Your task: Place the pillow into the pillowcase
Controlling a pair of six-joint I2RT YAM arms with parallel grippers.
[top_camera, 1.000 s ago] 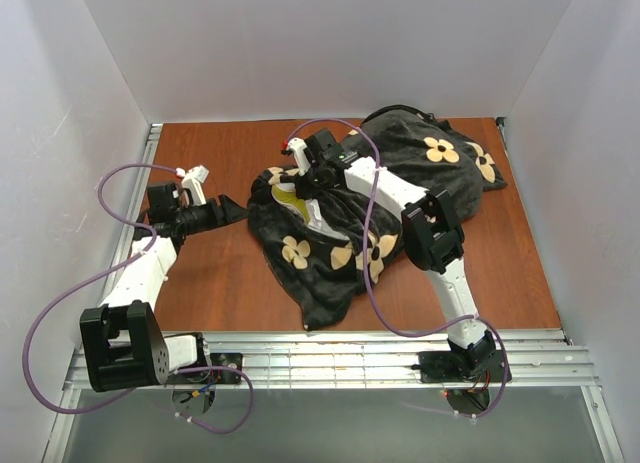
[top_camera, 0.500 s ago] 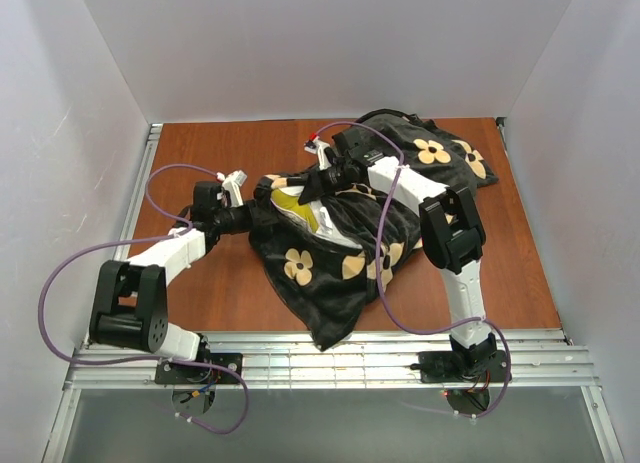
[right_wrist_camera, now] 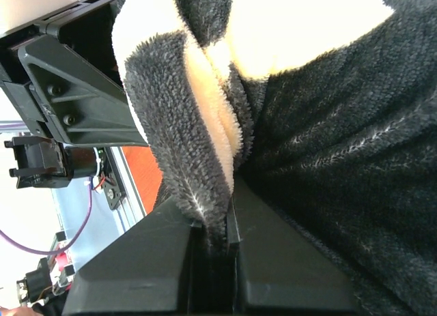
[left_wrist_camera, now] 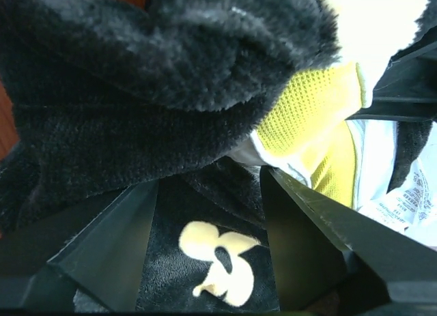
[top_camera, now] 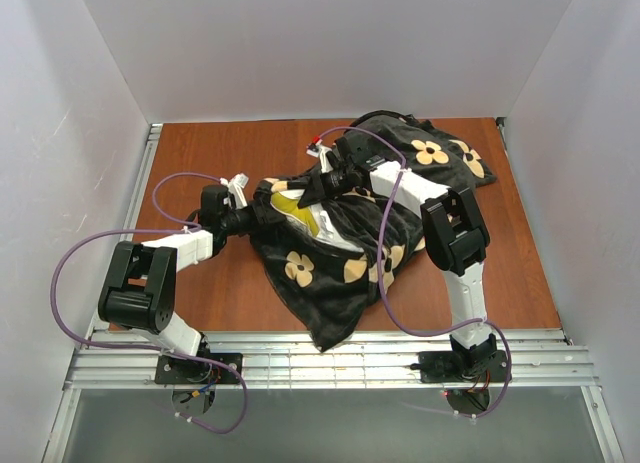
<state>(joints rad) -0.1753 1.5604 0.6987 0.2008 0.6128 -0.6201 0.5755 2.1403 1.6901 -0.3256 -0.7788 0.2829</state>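
The black pillowcase (top_camera: 350,238) with tan flowers lies crumpled from the table's middle to the back right. At its left opening, the pillow's (top_camera: 300,211) yellow band and some white fabric show. My right gripper (top_camera: 320,187) is shut on a fold of the pillowcase's upper edge (right_wrist_camera: 205,193), holding it up over the opening. My left gripper (top_camera: 262,216) is open at the opening's left side. Black plush with a tan flower (left_wrist_camera: 218,251) lies between its fingers (left_wrist_camera: 109,248). The pillow's yellow band (left_wrist_camera: 311,111) is just beyond the right finger. Most of the pillow is hidden.
The brown table top (top_camera: 215,278) is boxed in by white walls on three sides. A metal rail (top_camera: 330,358) runs along the near edge. Purple cables (top_camera: 375,283) loop over both arms and across the pillowcase.
My left arm has swung right, from open table to the pillowcase opening. My right gripper has shifted slightly to the front and right with the edge, and more of the yellow band shows.
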